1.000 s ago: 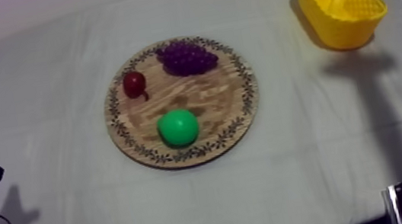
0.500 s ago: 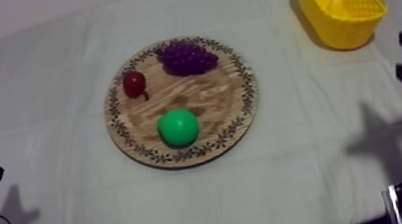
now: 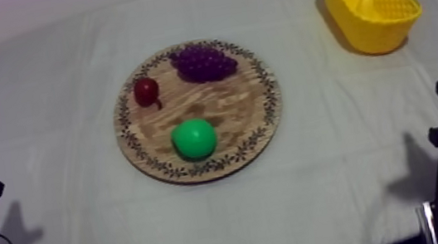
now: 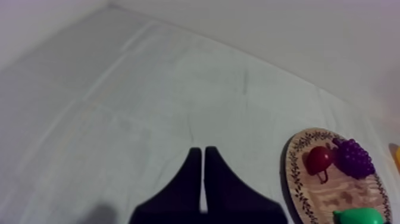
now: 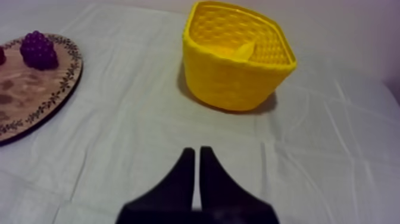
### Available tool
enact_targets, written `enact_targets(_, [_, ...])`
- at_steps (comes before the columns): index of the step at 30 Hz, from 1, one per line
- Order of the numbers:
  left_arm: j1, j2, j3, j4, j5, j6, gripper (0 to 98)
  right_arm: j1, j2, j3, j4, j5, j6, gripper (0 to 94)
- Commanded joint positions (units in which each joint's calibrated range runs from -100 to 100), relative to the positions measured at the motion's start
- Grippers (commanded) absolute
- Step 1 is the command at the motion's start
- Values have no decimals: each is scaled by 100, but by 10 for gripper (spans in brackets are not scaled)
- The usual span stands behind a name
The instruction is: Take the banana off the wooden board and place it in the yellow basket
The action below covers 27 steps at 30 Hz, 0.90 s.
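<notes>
Clearly the banana (image 5: 245, 51) lies inside the yellow basket (image 5: 226, 83), its tip plainest from the right wrist; from above, grapes (image 3: 203, 61), a small red fruit (image 3: 146, 91) and a pear (image 3: 194, 138) sit on the board (image 3: 223, 102). The left end effector (image 4: 202, 154) and right end effector (image 5: 197, 152) are closed, empty.

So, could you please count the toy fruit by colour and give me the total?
Purple: 1, the bunch of grapes on the wooden board
Red: 1, the small red fruit on the board
Green: 1, the pear on the board
Yellow: 1, the banana inside the yellow basket
Total: 4
</notes>
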Motion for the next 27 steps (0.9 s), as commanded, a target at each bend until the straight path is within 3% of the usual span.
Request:
enact_targets(1, [-1,-5,-1,-3,0,0,1,29,-18,5,-41,38,91,6])
enact_targets(27, [-1,-5,-1,-3,0,2,1,53,-44,8,-74,89,54,6])
